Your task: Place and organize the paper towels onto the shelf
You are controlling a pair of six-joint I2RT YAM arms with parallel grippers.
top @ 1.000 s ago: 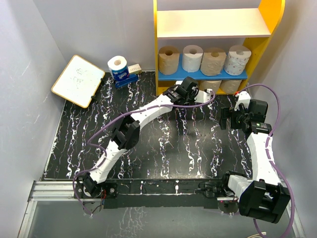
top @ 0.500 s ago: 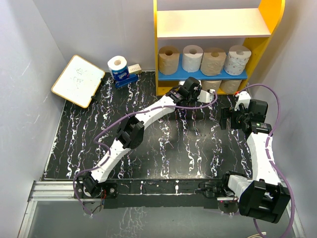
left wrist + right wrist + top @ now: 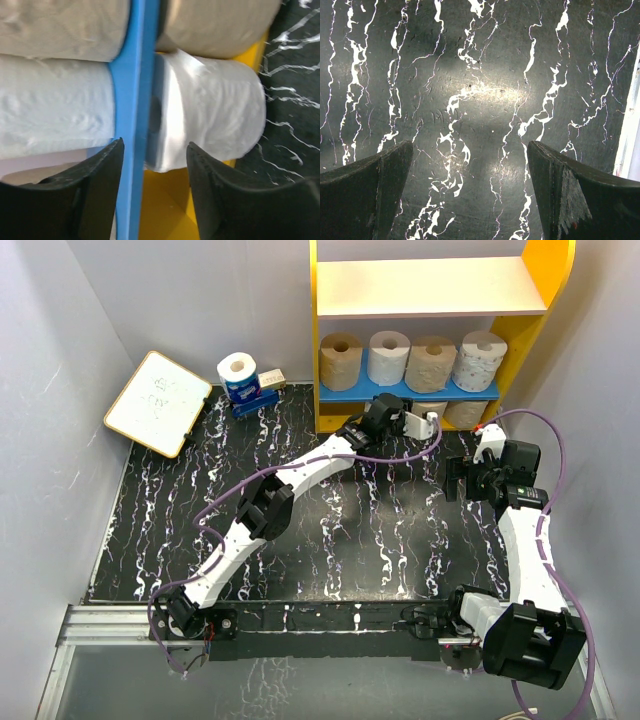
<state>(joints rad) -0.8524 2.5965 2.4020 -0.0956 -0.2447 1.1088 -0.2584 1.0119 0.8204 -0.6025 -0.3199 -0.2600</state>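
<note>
Overhead view: you see even, bright light and soft shadows on the table (image 3: 380,540). Right wrist view: glare pools mid-frame on its glossy top. Left wrist view: your close paper towels (image 3: 215,110) smear with blur.

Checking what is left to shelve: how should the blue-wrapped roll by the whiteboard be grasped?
Its round side wall, from above: the blue-wrapped roll stands upright with its core facing up, and a small box sits close beside it, so a top-down pinch across the roll looks safest.
</note>
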